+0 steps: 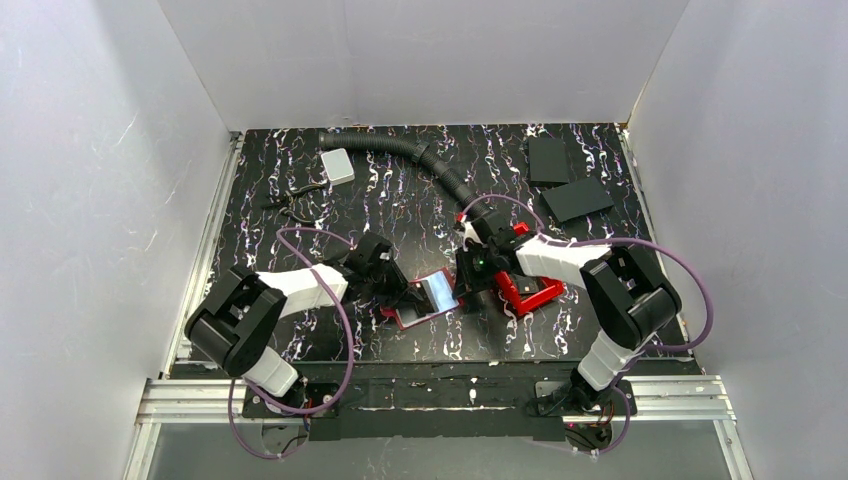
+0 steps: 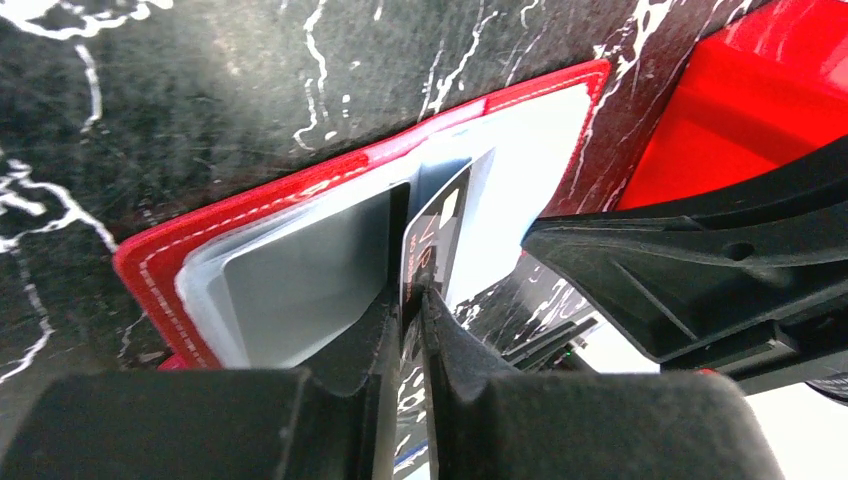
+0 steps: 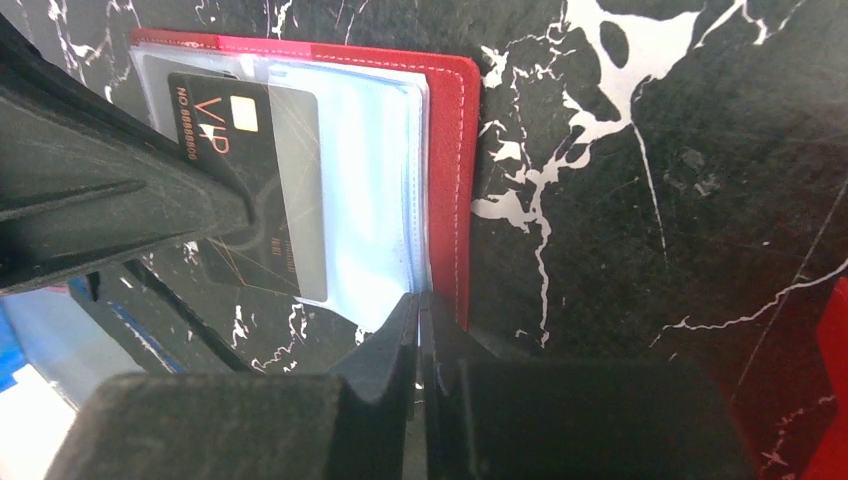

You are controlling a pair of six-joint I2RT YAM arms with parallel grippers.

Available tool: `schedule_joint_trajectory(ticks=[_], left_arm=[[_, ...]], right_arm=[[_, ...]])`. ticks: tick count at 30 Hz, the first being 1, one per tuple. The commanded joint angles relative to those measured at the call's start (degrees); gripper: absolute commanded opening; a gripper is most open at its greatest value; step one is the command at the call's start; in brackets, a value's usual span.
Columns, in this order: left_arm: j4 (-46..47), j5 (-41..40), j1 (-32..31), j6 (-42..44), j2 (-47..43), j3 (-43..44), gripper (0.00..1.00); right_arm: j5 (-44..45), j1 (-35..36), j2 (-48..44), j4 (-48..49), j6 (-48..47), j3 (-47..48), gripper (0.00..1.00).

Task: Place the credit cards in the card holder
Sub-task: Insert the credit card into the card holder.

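We count at least two credit cards (image 2: pixel 432 250), one of them dark and glossy with a gold chip. There is one card holder (image 2: pixel 240 222), a red stitched cover with clear plastic sleeves, lying open by the middle of the table's (image 1: pixel 400 210) near edge. The left gripper (image 2: pixel 412 300) clamps one card edge-on among the sleeves. Only the right wrist view shows the right gripper (image 3: pixel 420 305) pinching a sleeve's edge. Two flat black slabs (image 1: pixel 548 158) lie near the far right corner.

Bright even overhead light, soft shadows; glare on card holder (image 1: pixel 432 295) sleeves; near jaws blurred.
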Motion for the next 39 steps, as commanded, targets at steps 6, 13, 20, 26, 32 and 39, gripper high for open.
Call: schedule_joint_trajectory(ticks=[6,13,20,26,32,39], left_arm=[[1.3,-3.2,-1.5,-0.4,2.0,-0.5,0.01],[6.2,-2.4,-2.2,-0.7,3.6,-0.7,0.02],[3.8,-1.5,-2.9,0.1,1.9,-0.9,0.36],[-8.8,-4.9,-3.0,5.5,-0.8,3.5,0.46],[-10.9,-4.6,-3.0,6.0,1.9,6.2,0.48],[-8.7,-2.7,-3.4,6.5,6.3,10.3,0.48]], right_arm=[[-2.2,0.1,-1.7,6.3,5.0,-5.9,0.08],[-2.6,0.1,-2.8,8.3,6.7,-7.8,0.07],[-2.1,0.1,-2.9,6.7,5.7,-6.6,0.05],[-1.7,0.1,-3.2,5.8,4.8,-6.0,0.05],[-2.0,0.1,-3.2,6.1,5.0,-6.3,0.04],[-2.5,0.1,-3.1,6.8,5.4,-6.9,0.04]])
